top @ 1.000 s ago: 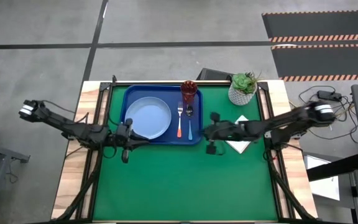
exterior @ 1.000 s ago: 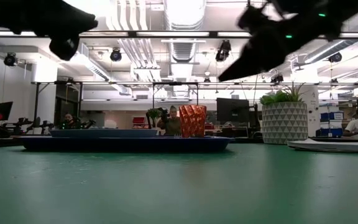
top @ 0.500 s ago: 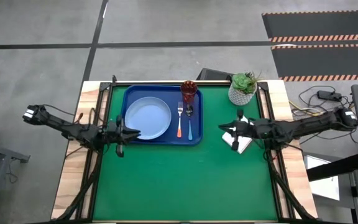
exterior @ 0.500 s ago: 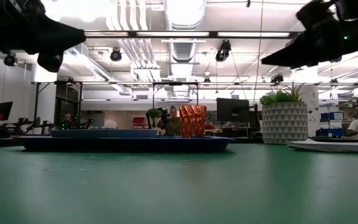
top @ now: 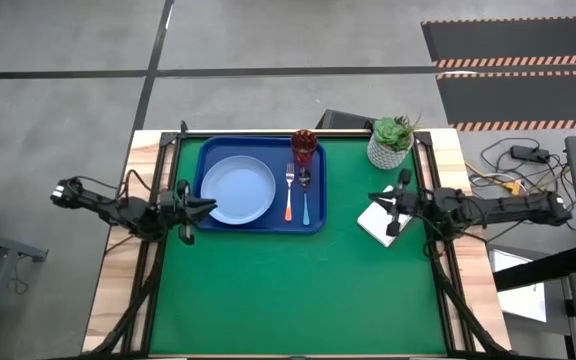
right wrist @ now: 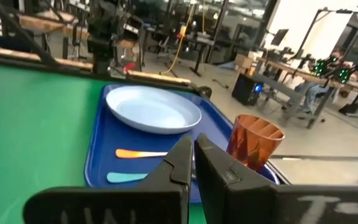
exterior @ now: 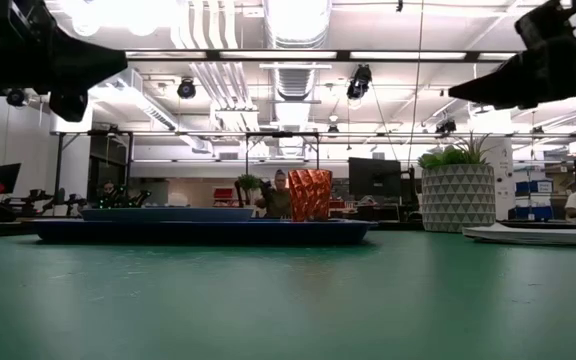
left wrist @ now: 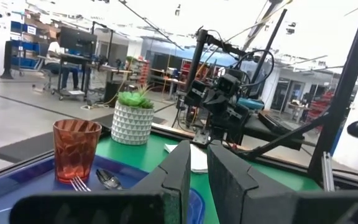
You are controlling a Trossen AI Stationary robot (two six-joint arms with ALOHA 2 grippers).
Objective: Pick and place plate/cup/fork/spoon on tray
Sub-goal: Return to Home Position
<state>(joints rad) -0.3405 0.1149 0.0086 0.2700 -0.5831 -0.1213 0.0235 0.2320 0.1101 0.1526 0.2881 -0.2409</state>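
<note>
The dark-blue tray (top: 208, 155) lies at the table's far middle. On it rest the pale-blue plate (top: 237, 190), the orange-handled fork (top: 289, 195), the blue-handled spoon (top: 305, 200) and, upright at its far right corner, the red-brown cup (top: 304, 146). My left gripper (top: 211, 206) hovers at the tray's left edge beside the plate, shut and empty, as the left wrist view (left wrist: 199, 163) shows. My right gripper (top: 373, 199) hovers to the right of the tray, above the white box, shut and empty, as the right wrist view (right wrist: 193, 151) shows.
A white pot with a green plant (top: 391, 143) stands at the far right. A small white box (top: 380, 225) lies under my right gripper. Bare green mat (top: 288, 290) fills the near half of the table. People show in the room beyond.
My right gripper has drawn back from beside the tray toward the table's right edge and now hangs over the white box. My left gripper has drawn back a little toward the table's left edge. The tableware on the tray has stayed still.
</note>
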